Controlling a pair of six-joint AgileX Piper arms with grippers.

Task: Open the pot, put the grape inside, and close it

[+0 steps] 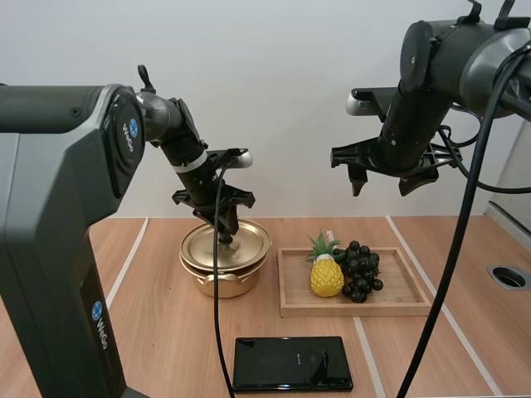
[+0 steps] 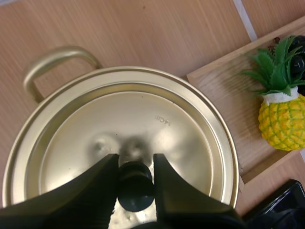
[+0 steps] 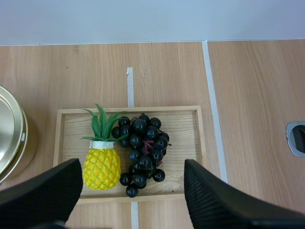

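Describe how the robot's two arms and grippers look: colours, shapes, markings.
Both arms are dark grey-and-black tubes with rounded joints. The left arm carries round blue badges, white lettering and a white wrist band; the right arm has a lighter grey shell. The left gripper and right gripper each have two black tapering fingers.

This looks like a robotics lab test bench, not a home kitchen. A left arm and a right arm stand over a bare wooden table marked off with white tape lines, against a plain white wall. The things laid out are staged props: a gold pot with its lid, a wooden tray holding a toy pineapple and a bunch of grapes, and a flat black pack. A round cable port is set into the tabletop, as on a work desk.
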